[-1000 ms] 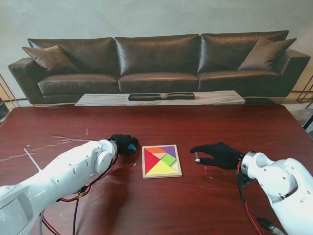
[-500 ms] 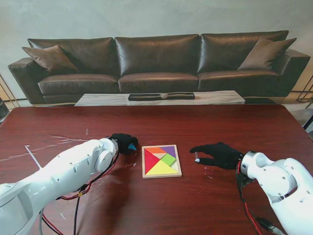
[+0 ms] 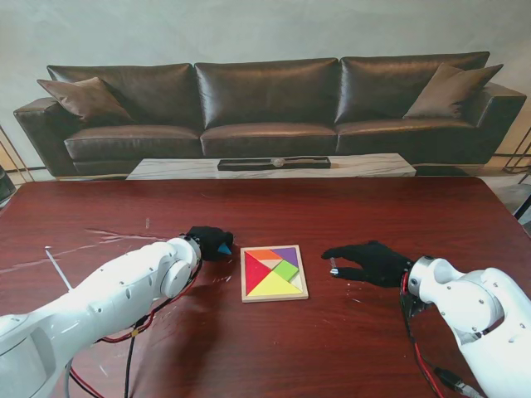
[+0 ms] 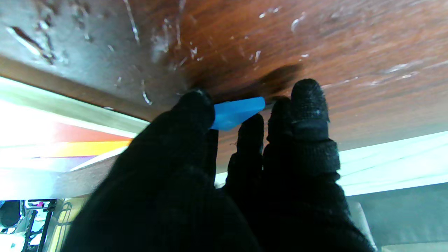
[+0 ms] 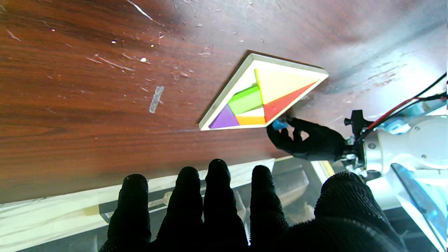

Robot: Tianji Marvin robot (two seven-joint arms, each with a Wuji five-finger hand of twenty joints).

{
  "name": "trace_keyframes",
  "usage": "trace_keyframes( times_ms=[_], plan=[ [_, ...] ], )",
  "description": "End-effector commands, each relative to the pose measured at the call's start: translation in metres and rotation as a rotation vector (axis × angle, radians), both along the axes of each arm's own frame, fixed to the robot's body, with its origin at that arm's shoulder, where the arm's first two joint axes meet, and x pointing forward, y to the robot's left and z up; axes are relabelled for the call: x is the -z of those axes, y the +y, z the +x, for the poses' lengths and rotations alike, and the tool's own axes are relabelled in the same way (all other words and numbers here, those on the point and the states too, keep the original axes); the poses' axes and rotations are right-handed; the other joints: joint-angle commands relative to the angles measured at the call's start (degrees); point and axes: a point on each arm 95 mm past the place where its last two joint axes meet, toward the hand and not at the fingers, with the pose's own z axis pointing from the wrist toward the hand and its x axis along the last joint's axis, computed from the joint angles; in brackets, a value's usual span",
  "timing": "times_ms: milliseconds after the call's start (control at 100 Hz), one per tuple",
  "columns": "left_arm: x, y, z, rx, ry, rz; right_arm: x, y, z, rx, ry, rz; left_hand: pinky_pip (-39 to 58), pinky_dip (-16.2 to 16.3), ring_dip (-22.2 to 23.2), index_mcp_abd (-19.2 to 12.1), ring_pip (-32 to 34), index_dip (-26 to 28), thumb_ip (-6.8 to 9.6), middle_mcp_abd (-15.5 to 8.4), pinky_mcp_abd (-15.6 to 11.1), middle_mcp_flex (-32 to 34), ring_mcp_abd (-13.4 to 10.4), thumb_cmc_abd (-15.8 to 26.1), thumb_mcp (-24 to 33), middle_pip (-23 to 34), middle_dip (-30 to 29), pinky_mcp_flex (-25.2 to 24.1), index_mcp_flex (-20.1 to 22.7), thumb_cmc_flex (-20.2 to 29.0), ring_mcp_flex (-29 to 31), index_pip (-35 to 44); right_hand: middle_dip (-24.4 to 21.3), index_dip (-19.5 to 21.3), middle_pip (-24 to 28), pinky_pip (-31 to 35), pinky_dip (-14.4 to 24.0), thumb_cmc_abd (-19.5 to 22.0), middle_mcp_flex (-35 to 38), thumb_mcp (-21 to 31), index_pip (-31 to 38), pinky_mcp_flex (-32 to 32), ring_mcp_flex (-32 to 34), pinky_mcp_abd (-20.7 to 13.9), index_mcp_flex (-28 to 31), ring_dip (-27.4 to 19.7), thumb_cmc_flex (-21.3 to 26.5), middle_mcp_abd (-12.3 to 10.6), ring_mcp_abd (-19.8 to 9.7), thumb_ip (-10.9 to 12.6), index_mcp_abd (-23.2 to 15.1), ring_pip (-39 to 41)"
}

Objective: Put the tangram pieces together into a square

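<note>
At frame centre, the tray (image 3: 274, 296) holds five pieces: red, yellow, green, purple, orange. Left hand (image 3: 209, 242), beside its upper-left corner, pinches one blue piece (image 3: 223, 248). Right hand (image 3: 371, 263) hovers spread, centre-right.

- Our left hand (image 3: 207, 242) is curled, thumb and fingertips (image 4: 309, 94) pinched together, its white arm reaching in from the near left corner.
- Our right hand (image 3: 369, 262) hovers above the table, fingers (image 5: 218, 182) spread apart, gripping nothing.
</note>
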Motion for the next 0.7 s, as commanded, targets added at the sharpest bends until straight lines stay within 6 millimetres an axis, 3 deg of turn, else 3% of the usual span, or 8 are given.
trace_keyframes(
  times_ms=[0,200,370,510,690],
  plan=[
    [0.045,0.019,-0.026,-0.019,0.102,0.057,0.001,0.003,-0.003,-0.012,0.000,-0.003,2.18,0.27,3.01,-3.91,8.01,1.95,-2.08,-3.63,-3.65,7.58,-5.10,-2.36,-1.91,4.59,6.23,3.06,8.76,3.40,8.13,11.99,0.24,-0.88,0.60,-0.40,-1.10,0.52,1.63,0.23,0.60,-1.11,0.66,0.48,0.52,0.53,0.75,-0.02,-0.75,1.49,0.15,-0.06],
    [0.050,0.020,-0.026,-0.015,0.105,0.060,0.001,0.003,-0.003,-0.012,-0.001,-0.004,4.74,2.19,6.23,-5.14,11.00,2.36,-2.36,-4.07,-4.37,12.77,-6.02,-4.13,0.44,3.88,12.18,7.49,9.83,1.97,11.88,17.37,0.25,-0.88,0.62,-0.39,-1.10,0.53,1.68,0.23,0.60,-1.11,0.65,0.54,0.55,0.53,0.71,-0.04,-0.74,1.49,0.19,-0.08],
    [0.053,0.021,-0.026,-0.004,0.109,0.066,0.001,0.003,-0.003,-0.012,-0.001,-0.003,6.65,4.35,8.23,-6.15,12.58,2.67,-3.74,-4.61,-5.10,15.95,-6.99,-6.43,5.97,3.55,15.35,10.27,10.19,-0.60,14.34,21.17,0.25,-0.87,0.62,-0.38,-1.10,0.53,1.69,0.24,0.61,-1.11,0.71,0.56,0.57,0.54,0.71,-0.04,-0.73,1.49,0.14,-0.08],
    [0.055,0.021,-0.027,-0.009,0.134,0.073,0.000,0.003,-0.002,-0.013,-0.002,-0.002,6.36,5.14,11.68,-5.30,13.04,4.96,-4.23,-4.38,-5.49,14.99,-7.49,-7.10,8.11,4.37,18.68,10.88,7.44,-0.78,14.09,23.81,0.25,-0.87,0.62,-0.37,-1.10,0.52,1.69,0.23,0.63,-1.09,0.74,0.58,0.58,0.55,0.70,-0.10,-0.74,1.49,0.14,-0.08],
    [0.057,0.022,-0.029,-0.027,0.194,0.080,0.000,0.004,-0.002,-0.015,-0.001,-0.002,3.44,7.19,18.85,-2.34,13.55,9.61,-3.78,-3.49,-5.76,9.21,-8.26,-6.11,6.50,7.72,24.11,9.12,0.13,0.72,9.48,27.22,0.29,-0.85,0.73,-0.37,-1.10,0.51,2.01,0.22,0.69,-1.11,0.87,0.55,0.70,0.56,0.69,-0.04,-0.78,1.48,0.10,-0.06]
  ],
)
